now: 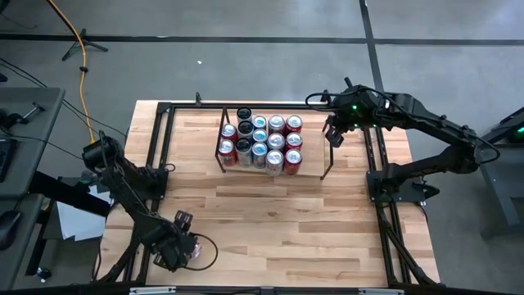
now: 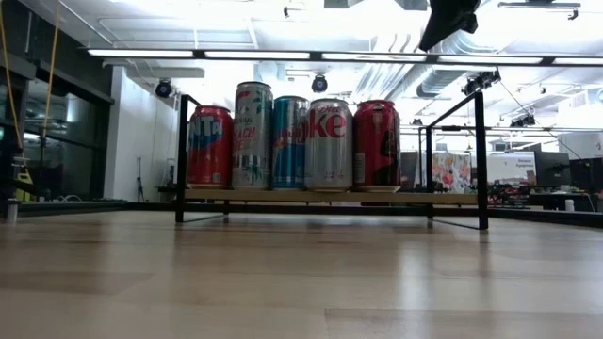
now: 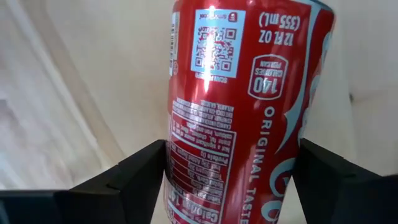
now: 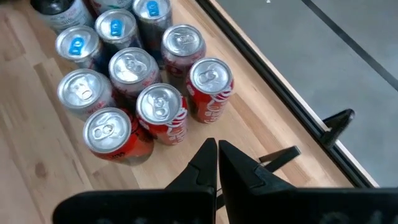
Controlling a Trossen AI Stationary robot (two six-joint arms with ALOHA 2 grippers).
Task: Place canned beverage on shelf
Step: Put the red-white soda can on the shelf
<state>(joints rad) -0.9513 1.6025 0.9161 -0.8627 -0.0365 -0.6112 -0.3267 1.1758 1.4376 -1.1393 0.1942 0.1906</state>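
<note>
Left tool (image 3: 233,168) closing on red can (image 3: 245,93); right tool (image 4: 217,155) closed above shelf (image 1: 327,156).

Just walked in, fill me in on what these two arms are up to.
The left gripper is closing on a red cola can at the table's near-left corner, far from the shelf. The low black-rod shelf already holds a cluster of upright cans on its left part. The right gripper, fingers shut and empty, hovers above the shelf's right end.

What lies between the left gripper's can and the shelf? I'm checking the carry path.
Bare wooden table only, in the high view, between the red can in the left gripper and the shelf.
</note>
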